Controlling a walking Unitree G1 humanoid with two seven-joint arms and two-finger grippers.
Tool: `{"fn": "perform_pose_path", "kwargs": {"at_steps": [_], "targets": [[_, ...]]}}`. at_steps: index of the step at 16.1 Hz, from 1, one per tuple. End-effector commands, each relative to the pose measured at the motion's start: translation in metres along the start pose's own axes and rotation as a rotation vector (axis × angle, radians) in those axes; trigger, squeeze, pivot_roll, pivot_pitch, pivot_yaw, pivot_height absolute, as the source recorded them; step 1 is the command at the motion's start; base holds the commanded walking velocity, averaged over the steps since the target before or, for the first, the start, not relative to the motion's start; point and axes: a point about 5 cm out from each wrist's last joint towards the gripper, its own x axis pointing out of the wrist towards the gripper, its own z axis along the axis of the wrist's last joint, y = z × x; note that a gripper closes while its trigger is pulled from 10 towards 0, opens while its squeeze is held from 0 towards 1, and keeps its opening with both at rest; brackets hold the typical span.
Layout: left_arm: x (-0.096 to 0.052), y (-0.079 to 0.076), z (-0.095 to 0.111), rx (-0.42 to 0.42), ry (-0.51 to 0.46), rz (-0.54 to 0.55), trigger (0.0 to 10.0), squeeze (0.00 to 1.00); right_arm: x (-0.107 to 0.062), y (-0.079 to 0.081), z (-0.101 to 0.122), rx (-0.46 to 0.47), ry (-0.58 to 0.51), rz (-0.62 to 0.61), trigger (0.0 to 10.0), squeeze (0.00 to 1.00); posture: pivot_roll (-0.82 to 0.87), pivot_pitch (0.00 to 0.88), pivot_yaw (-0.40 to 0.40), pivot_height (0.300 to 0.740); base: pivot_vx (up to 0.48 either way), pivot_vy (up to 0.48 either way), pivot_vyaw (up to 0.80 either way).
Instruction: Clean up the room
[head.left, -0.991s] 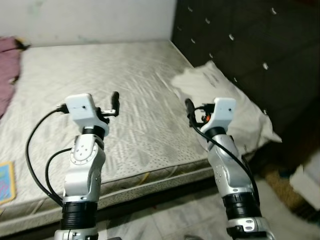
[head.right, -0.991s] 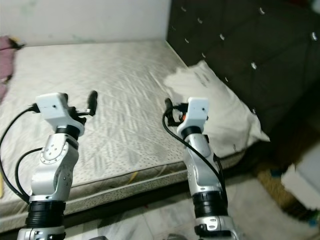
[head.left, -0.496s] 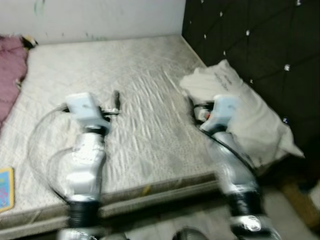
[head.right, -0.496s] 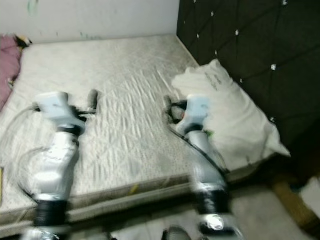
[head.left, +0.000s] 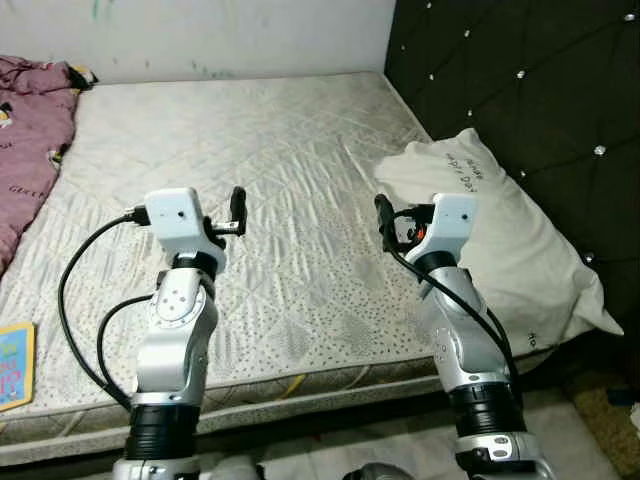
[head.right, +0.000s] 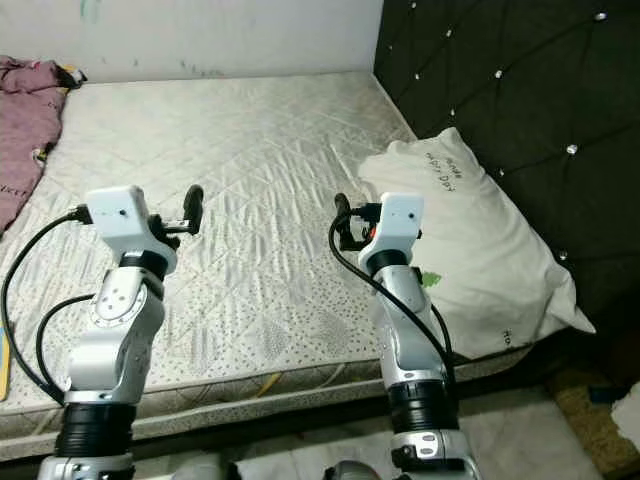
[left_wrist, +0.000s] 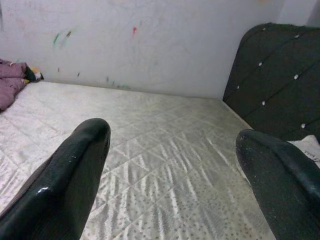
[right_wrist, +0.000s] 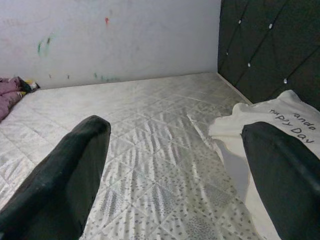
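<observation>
Both arms raised over the near edge of a bare quilted mattress (head.left: 290, 130), elbows bent, forearms reaching forward. Left gripper (left_wrist: 172, 170) held above the mattress on the robot's left, black fingers (left_wrist: 65, 185) spread wide apart with nothing between them, pointing toward the white wall (left_wrist: 150, 40) at the far side of the bed. Right gripper (right_wrist: 177, 172) likewise parted and empty, hovering above the mattress just beside a white pillow (head.left: 500, 235). Pillow lying at the right side of the bed, against the dark tufted headboard (head.left: 520, 90), one corner hanging past the near edge of the mattress; black lettering printed across its top, partly readable in the right wrist view as "Day". Purple blanket (head.left: 30, 130) bunched in a heap at the far left of the mattress, running along its left side, well apart from both grippers. Small flat colourful thing (head.left: 14, 365), blue with a yellow border, resting on the near left corner of the mattress; too cut off to identify. Smears of green and red paint on the wall above the bed. Floor (head.right: 520, 440) visible below the mattress edge, between the arms' bases.
</observation>
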Motion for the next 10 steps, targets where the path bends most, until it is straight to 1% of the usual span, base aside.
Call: {"fn": "perform_pose_path", "kwargs": {"at_steps": [1,2,10], "targets": [[0.0005,-0.0024,0.0011,-0.025,0.004,-0.008,10.0,0.00,0.0015,-0.0032,0.0033,-0.001,-0.006,-0.009,10.0,0.00,0.03,0.000,-0.015,0.740,0.000,0.480,-0.80],[0.0012,-0.0024,0.0010,-0.029,0.006,-0.003,10.0,0.00,0.0018,-0.0033,0.0035,-0.003,-0.006,-0.008,10.0,0.00,0.03,0.000,-0.015,0.740,0.000,0.480,-0.80],[0.0020,-0.0028,0.0029,-0.038,-0.003,0.000,10.0,0.00,0.0022,-0.0034,0.0038,-0.007,-0.006,-0.006,10.0,0.00,0.03,0.000,-0.016,0.740,0.000,0.480,0.00]]}}
